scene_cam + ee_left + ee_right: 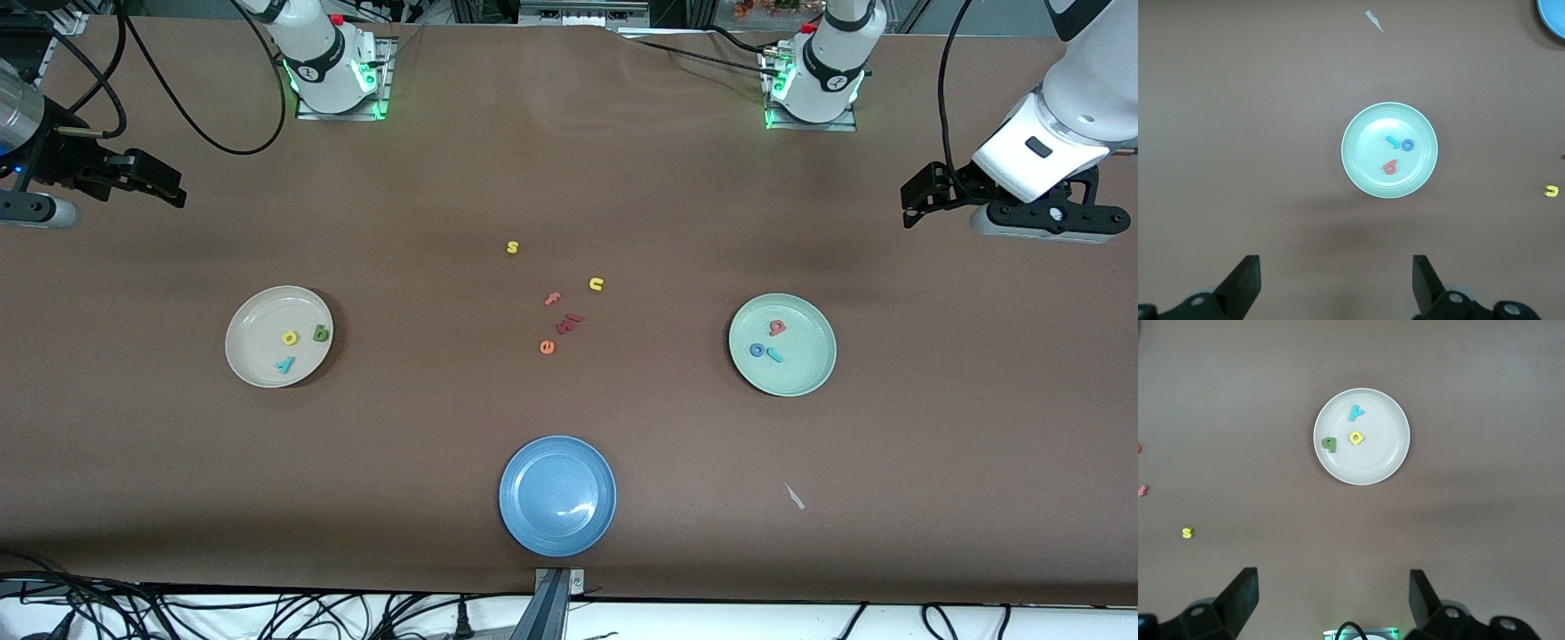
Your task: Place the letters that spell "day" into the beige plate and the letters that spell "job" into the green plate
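On beige plate [258,364]: d, a, y [285,364]; both grippers wide, empty.

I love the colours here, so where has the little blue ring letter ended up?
The blue o lies in the green plate toward the left arm's end of the table, beside the teal j and nearer the front camera than the pink b.

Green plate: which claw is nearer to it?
Left. The left claw hovers at the green plate's end of the table; the right claw hovers at the other end.

A robotics lab: bolted arm bases [336,67] (green-lit), loose cables [178,613].
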